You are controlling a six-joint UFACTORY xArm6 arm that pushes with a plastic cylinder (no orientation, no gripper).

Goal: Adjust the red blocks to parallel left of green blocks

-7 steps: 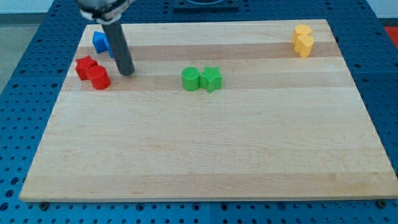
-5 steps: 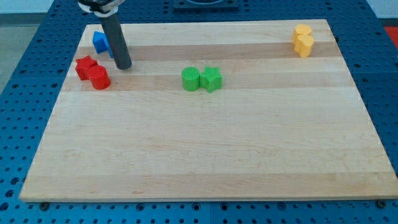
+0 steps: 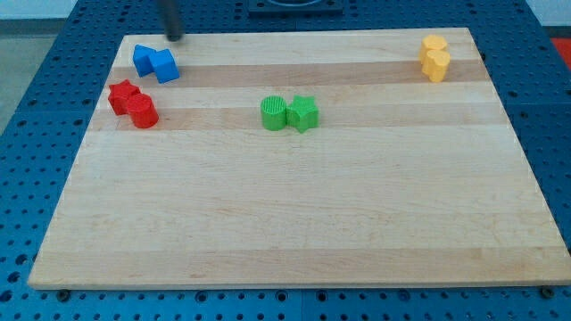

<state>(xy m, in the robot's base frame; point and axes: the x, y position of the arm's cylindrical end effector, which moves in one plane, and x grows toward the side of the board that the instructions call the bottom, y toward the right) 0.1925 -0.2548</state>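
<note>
red blocks (image 3: 132, 103) touching, long axis slanting down toward view's right.

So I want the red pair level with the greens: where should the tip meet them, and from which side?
No pincer here, so push, don't grip. The red blocks touch, lying diagonally, slightly nearer the view's top than the green blocks. I'd probably bring my tip around to the upper red star's top edge and nudge toward the view's bottom.

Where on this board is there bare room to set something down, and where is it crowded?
The widest free patch is the board below the green blocks, reaching the view's bottom edge. The stretch between them and the yellow blocks is bare too. The top left is crowded: red blocks, blue blocks, my tip.
</note>
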